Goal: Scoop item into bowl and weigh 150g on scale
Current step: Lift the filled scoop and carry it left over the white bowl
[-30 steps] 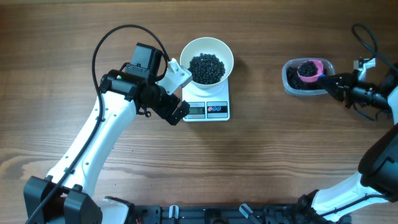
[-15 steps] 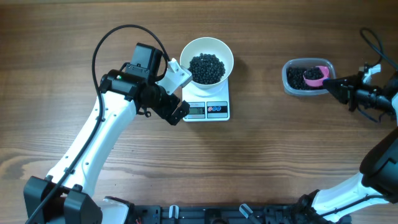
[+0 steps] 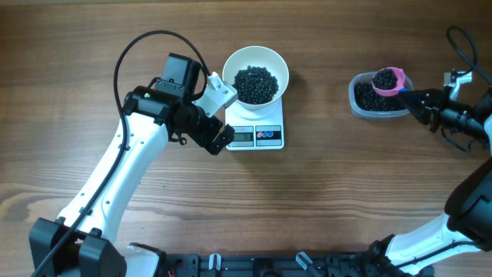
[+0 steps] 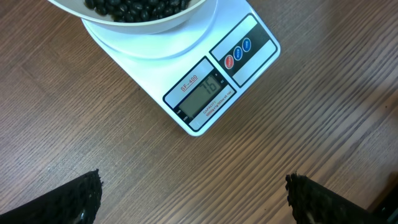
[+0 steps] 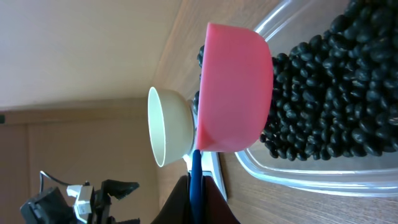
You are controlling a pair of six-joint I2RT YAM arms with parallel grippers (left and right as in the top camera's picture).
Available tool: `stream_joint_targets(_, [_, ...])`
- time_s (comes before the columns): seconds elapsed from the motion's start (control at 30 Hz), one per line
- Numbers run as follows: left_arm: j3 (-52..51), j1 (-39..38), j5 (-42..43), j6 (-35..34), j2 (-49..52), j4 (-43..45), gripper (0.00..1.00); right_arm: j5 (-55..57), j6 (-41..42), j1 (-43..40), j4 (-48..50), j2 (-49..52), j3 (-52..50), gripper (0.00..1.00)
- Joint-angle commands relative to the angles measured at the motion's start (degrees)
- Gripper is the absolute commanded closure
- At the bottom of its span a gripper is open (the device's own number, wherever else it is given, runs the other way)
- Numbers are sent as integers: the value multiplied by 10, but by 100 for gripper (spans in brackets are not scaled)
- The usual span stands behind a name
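Your right tool (image 3: 411,98) is clenched on the blue handle (image 5: 196,180) of a pink scoop (image 3: 387,79). The scoop carries a load of black beans (image 3: 255,83) and sits over the 1 o'clock part of the clear tub (image 3: 355,101), with the tool just off the tub's 3 o'clock side. In the right wrist view, the scoop's rounded back faces you and more beans lie heaped in the tub behind it.

The white bowl (image 3: 256,60) stands on the scale (image 3: 269,123), well apart from the tub at its 9 o'clock, across bare tabletop (image 3: 323,192). A dark mound of beans fills the bowl's middle, and the scale's display (image 4: 202,98) pokes out at the bowl's 6 o'clock.

Your left tool (image 3: 223,115) is released, its fingers (image 4: 78,198) spread wide and grasping nothing. It sits at the scale's 9 o'clock edge, close beside the bowl.
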Motion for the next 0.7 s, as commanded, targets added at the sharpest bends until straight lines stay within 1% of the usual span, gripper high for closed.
stream_joint_targets(0.0, [4,3,9,9,3,0,0,-59,-40,-2,3,8,-3,96])
stream_joint_targets(0.2, [4,3,9,9,3,0,0,-89,-35,2,16,8,-3,96])
stream_joint_targets(0.3, [4,3,9,9,3,0,0,-147,-24,11,57,8,-3,96])
stream_joint_targets(0.37, [4,3,9,9,3,0,0,-153,22,23,97,9,-3,96])
stream_joint_targets(0.5, [4,3,9,9,3,0,0,-153,151,67,220,9,-3,96])
stream_joint_targets(0.67, [4,3,9,9,3,0,0,-152,329,147,434,9,-3,96])
